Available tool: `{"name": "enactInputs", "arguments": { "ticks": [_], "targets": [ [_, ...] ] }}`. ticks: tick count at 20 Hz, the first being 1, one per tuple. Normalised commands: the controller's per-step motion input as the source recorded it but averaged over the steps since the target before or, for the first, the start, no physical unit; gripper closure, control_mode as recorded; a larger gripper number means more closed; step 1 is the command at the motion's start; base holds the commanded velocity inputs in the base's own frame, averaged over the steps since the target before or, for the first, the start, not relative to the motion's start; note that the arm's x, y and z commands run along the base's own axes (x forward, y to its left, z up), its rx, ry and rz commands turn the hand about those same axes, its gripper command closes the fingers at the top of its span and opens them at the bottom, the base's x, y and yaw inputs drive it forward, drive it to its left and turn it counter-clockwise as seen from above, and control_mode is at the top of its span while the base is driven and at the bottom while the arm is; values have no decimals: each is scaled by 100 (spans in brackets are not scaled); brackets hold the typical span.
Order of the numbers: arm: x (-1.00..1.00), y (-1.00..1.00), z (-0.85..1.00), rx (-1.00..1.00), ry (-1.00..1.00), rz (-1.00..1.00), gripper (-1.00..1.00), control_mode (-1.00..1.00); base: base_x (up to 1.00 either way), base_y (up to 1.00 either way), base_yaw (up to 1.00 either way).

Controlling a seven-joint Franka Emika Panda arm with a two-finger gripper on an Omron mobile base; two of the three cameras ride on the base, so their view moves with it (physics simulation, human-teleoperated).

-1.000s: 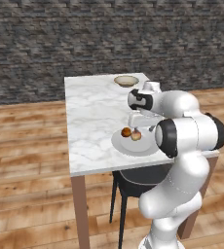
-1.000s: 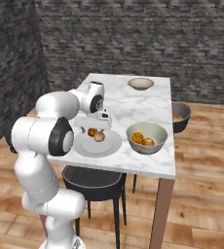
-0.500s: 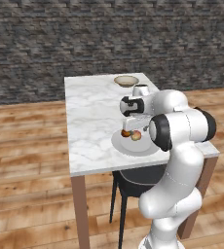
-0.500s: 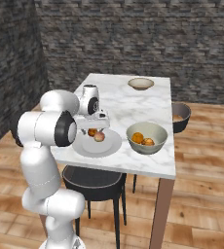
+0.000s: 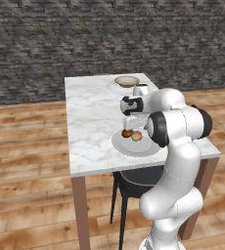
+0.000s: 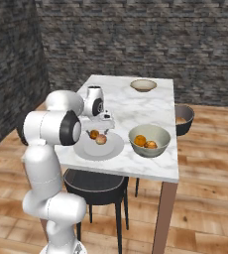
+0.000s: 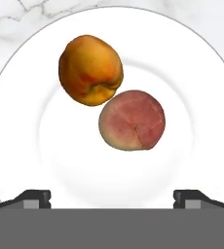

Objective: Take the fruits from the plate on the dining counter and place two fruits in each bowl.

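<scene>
Hanging over the plate point(image 7: 192, 73) with its fingers wide apart, the claw point(image 7: 112, 197) holds nothing; two fruits point(image 7: 90, 69) touch there.

You see the flat round pale plate point(image 7: 192, 68) cut off at the hand view's sides. In the left base view, the white arm hides the near grey-green bowl and the plate's right rim.

Two touching fruits point(image 7: 114, 99) on the plate point(image 7: 196, 97) — two more in the near bowl point(image 6: 149, 141), far bowl point(image 6: 143, 85) on the dining counter point(image 6: 136, 109).

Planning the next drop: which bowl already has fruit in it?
The near bowl beside the plate, holding two orange fruits. The far bowl looks empty.
</scene>
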Motion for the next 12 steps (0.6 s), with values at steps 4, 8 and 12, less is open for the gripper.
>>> {"name": "enactInputs", "arguments": {
  "ticks": [4,8,12],
  "targets": [
    [24,0,-28,0,0,0,-100,-100,0,0,0],
    [28,-7,-34,0,0,0,-100,-100,0,0,0],
    [14,-13,-35,0,0,0,-100,-100,0,0,0]
  ]
}}
